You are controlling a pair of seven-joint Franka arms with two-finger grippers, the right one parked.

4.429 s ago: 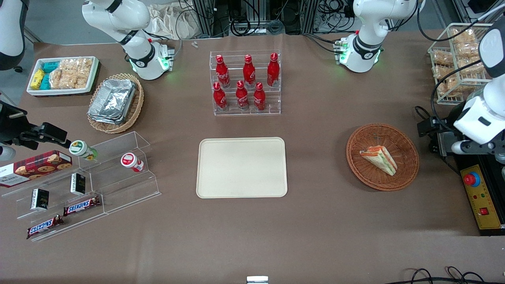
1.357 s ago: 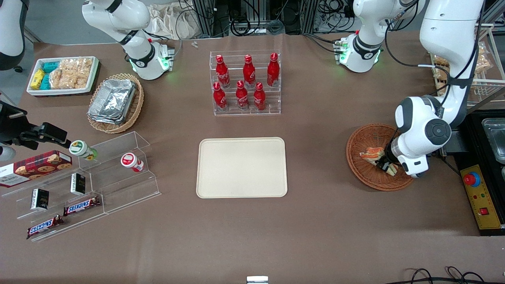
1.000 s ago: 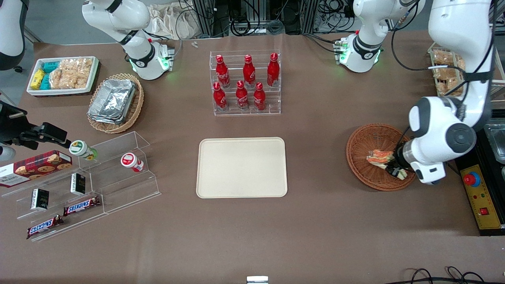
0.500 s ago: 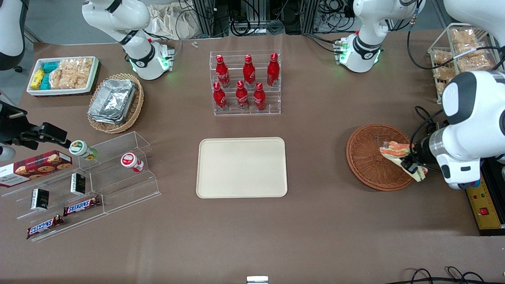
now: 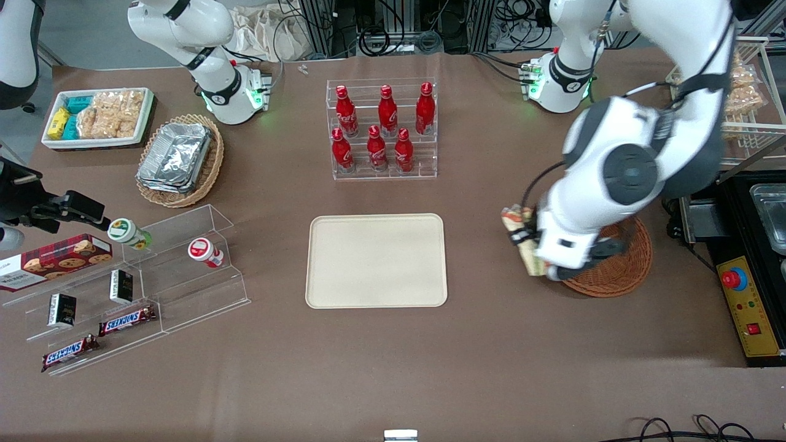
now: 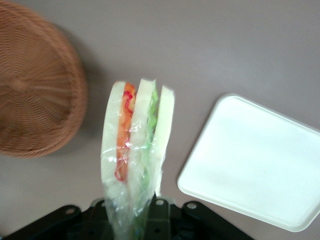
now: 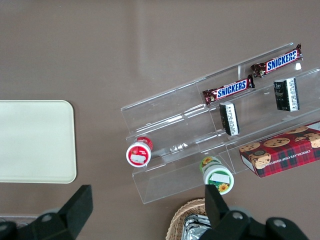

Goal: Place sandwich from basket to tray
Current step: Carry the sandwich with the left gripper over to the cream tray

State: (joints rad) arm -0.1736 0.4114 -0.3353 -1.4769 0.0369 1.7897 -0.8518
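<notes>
The sandwich is clear of the basket, held in the air above the bare worktop between the basket and the tray. The left arm's pincer is clamped on it. In the left wrist view the sandwich stands on edge, with its white bread slices and orange-red and green filling layers showing through the clear wrap, and its lower end pinched in the pincer. On one side of it lies the reddish-brown wicker basket, with nothing inside it, and on its other side lies the cream tray, bare as well. The sandwich touches neither basket nor tray.
</notes>
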